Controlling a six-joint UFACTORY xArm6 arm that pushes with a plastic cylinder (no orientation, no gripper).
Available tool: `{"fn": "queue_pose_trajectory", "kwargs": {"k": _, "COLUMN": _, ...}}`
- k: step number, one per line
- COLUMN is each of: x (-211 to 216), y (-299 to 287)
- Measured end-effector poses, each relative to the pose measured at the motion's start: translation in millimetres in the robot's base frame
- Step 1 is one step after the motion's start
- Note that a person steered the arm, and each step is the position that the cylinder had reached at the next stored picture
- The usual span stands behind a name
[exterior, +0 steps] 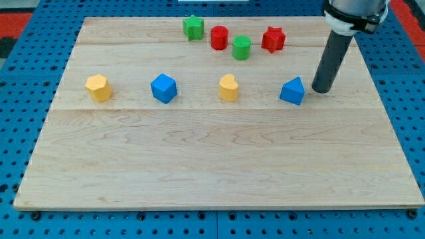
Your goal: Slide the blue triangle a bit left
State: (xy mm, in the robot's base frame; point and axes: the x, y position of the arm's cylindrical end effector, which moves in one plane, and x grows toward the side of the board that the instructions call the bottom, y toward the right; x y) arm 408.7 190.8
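The blue triangle [292, 91] lies on the wooden board [219, 159] toward the view's right. My tip [321, 89] rests on the board just to the right of the blue triangle, a small gap apart from it. The dark rod rises from the tip toward the view's top right.
A yellow heart [228, 87] lies left of the triangle, then a blue cube [163, 88] and a yellow hexagon block [98, 87]. Along the view's top are a green star [193, 27], a red cylinder [219, 38], a green cylinder [241, 48] and a red star [273, 40].
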Motion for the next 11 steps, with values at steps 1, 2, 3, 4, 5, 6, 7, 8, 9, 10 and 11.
{"fn": "queue_pose_trajectory", "kwargs": {"k": 1, "x": 23.8, "y": -0.8}}
{"fn": "queue_pose_trajectory", "kwargs": {"k": 2, "x": 20.9, "y": -27.1}}
{"fn": "queue_pose_trajectory", "kwargs": {"k": 3, "x": 8.6, "y": -32.2}}
{"fn": "queue_pose_trajectory", "kwargs": {"k": 4, "x": -2.8, "y": -31.4}}
{"fn": "queue_pose_trajectory", "kwargs": {"k": 5, "x": -11.2, "y": -31.4}}
{"fn": "queue_pose_trajectory", "kwargs": {"k": 6, "x": -11.5, "y": -31.5}}
{"fn": "queue_pose_trajectory", "kwargs": {"k": 7, "x": -11.5, "y": -32.8}}
{"fn": "queue_pose_trajectory", "kwargs": {"k": 8, "x": -11.5, "y": -36.2}}
{"fn": "queue_pose_trajectory", "kwargs": {"k": 9, "x": -11.5, "y": -47.5}}
{"fn": "queue_pose_trajectory", "kwargs": {"k": 10, "x": -11.6, "y": -62.5}}
{"fn": "queue_pose_trajectory", "kwargs": {"k": 11, "x": -9.8, "y": -65.5}}
